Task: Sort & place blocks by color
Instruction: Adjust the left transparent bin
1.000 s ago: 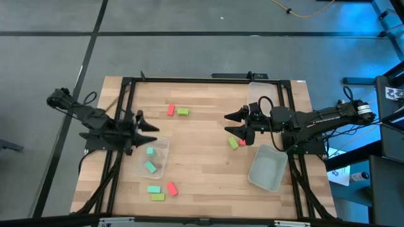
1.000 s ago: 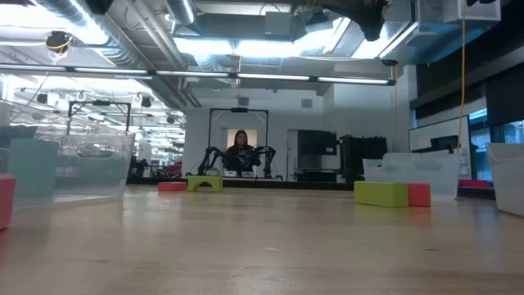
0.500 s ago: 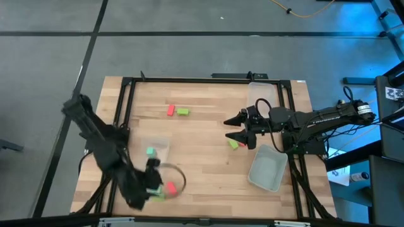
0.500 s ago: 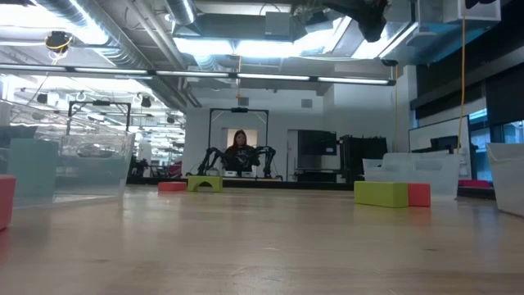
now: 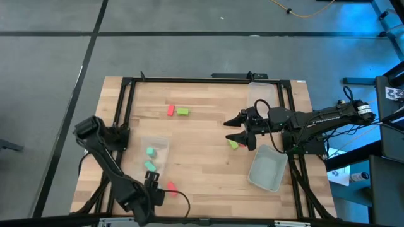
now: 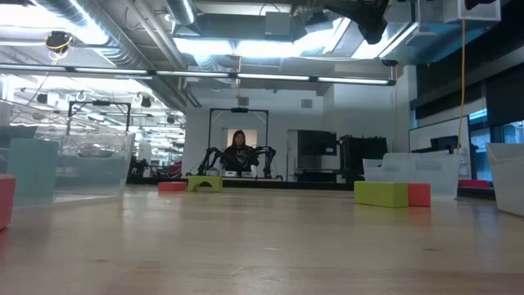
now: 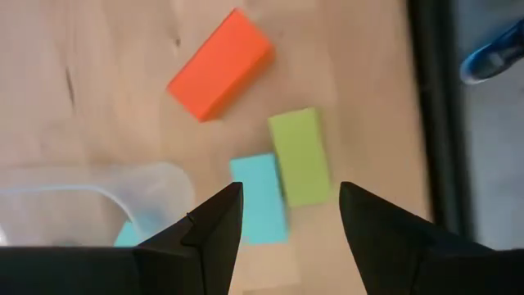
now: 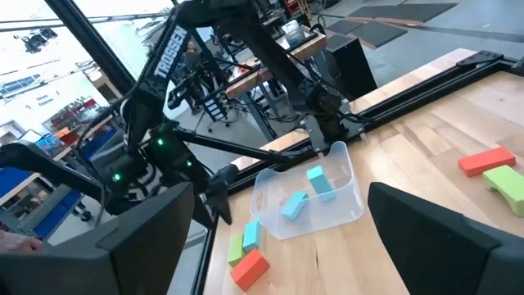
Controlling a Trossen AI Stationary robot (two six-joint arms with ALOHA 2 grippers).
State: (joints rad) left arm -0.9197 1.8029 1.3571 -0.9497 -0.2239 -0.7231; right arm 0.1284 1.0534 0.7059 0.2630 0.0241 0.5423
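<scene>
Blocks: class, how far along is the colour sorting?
Done: two teal blocks lie in the left tub. In hand: nothing; the open left gripper hovers over the third teal block. Left: all lime blocks and red blocks; right gripper waits open.

Overhead view evenly lit; the wooden tabletop shows only soft, short shadows. Blue light washes the floor at the upper right corner.

Low view: ceiling strip lights blow out to white, with glare across the windows on the left. Near tabletop surface is soft and out of focus; the far room is sharper.

Left wrist view: bright, slightly blurred; red block and green block have soft edges, faint shadows.

Right wrist view: daylight from the windows washes out the background; dark near parts are blurred.
</scene>
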